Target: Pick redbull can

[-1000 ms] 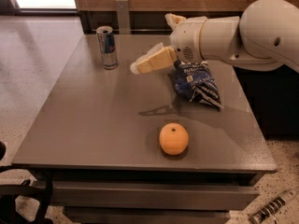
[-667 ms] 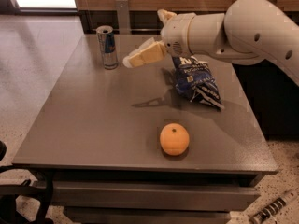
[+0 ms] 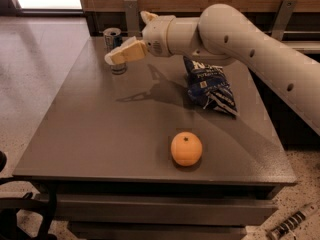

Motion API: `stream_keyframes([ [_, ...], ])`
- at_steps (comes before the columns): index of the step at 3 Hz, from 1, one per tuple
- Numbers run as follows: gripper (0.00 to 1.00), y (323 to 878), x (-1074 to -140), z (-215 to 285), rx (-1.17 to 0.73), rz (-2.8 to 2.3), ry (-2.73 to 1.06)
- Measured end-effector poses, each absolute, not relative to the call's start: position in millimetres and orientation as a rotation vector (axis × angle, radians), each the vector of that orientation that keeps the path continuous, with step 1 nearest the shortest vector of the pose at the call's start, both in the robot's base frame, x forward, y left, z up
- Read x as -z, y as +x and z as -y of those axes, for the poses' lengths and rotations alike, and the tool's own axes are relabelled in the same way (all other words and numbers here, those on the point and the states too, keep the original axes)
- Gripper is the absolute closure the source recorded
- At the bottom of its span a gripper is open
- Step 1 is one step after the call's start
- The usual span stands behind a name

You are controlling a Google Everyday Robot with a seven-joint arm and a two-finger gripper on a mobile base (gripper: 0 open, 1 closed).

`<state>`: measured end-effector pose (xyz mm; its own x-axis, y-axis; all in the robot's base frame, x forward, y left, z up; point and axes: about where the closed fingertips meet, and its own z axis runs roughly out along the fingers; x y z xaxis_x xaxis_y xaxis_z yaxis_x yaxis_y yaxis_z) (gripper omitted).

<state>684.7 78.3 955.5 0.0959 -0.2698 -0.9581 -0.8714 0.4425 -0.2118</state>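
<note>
The redbull can (image 3: 113, 41) is a slim blue-and-silver can with a silver top. It stands upright at the far left corner of the grey table (image 3: 100, 134). My gripper (image 3: 116, 55) hangs from the white arm that reaches in from the right. Its cream fingertips (image 3: 122, 54) are right in front of the can's lower half and cover part of it. I cannot tell whether the gripper touches the can.
A dark blue snack bag (image 3: 210, 86) lies at the right of the table, under the arm. An orange (image 3: 186, 148) sits near the front edge. A wooden wall with metal brackets (image 3: 131, 11) runs behind the table. A black chair part (image 3: 25, 209) shows at the bottom left.
The arm has swung left across the table. The gripper went from beside the snack bag to right in front of the can. The can, bag and orange have stayed in place.
</note>
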Motion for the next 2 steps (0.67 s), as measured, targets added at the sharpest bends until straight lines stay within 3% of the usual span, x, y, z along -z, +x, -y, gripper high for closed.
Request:
stream_keyframes([
  [2,0.00,713.1,-919.5,-123.7,-0.664,-1.545,-1.034],
])
